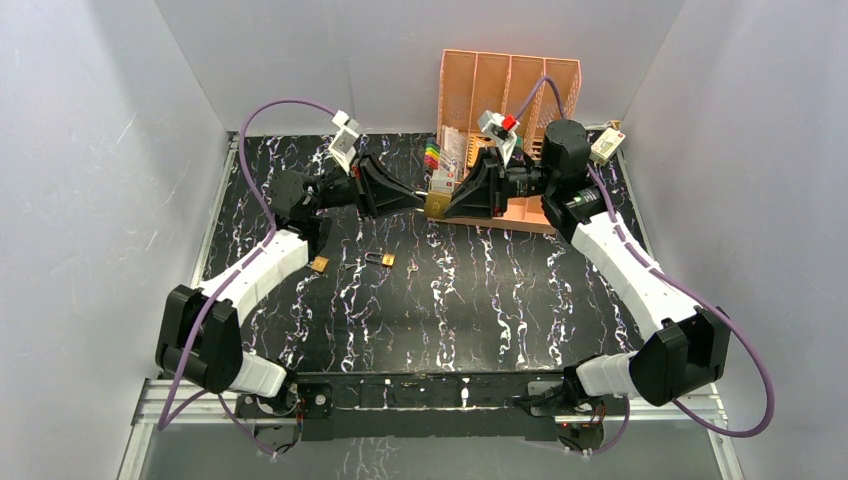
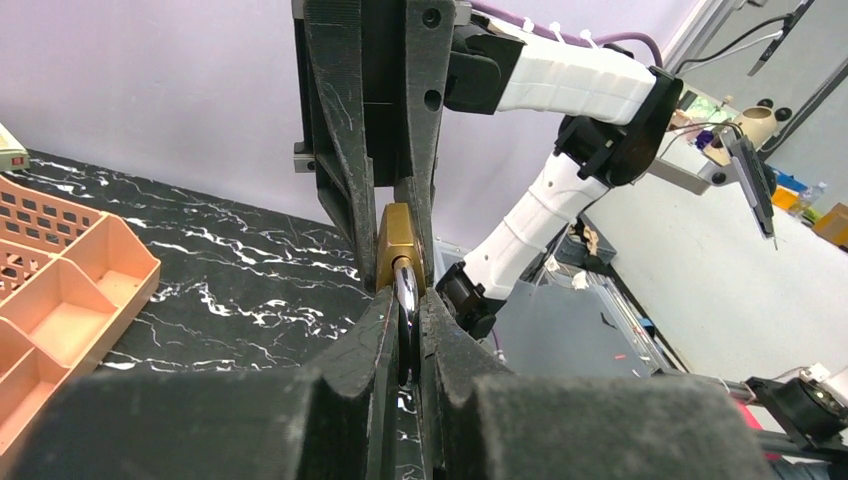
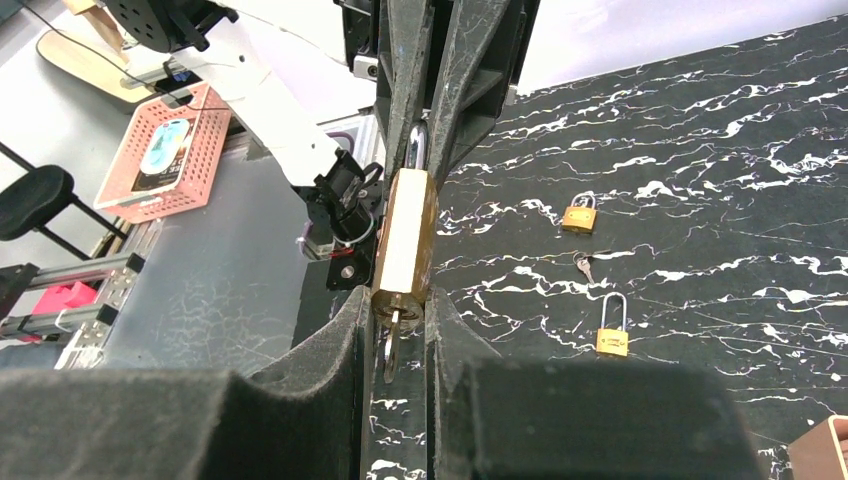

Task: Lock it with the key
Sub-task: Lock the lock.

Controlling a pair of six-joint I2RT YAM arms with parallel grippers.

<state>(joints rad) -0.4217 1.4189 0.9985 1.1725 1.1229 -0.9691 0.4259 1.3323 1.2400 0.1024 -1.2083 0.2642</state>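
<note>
Table (image 1: 520, 310): black, white-veined | left gripper (image 1: 424, 200): clenched on silver shackle (image 2: 404, 285) | right gripper (image 1: 448, 207): clenched on brass body | padlock (image 3: 405, 240): held in air between both claws, over rear of table | key (image 3: 389, 352): seated in keyhole, between right fingers.

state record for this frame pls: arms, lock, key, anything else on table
left gripper: shut on shackle
right gripper: shut on padlock body
padlock: brass, held off the table between both arms
key: in keyhole, between right fingers; turned or not, cannot tell
table: two spare padlocks, two loose keys
back edge: orange organizer
</note>
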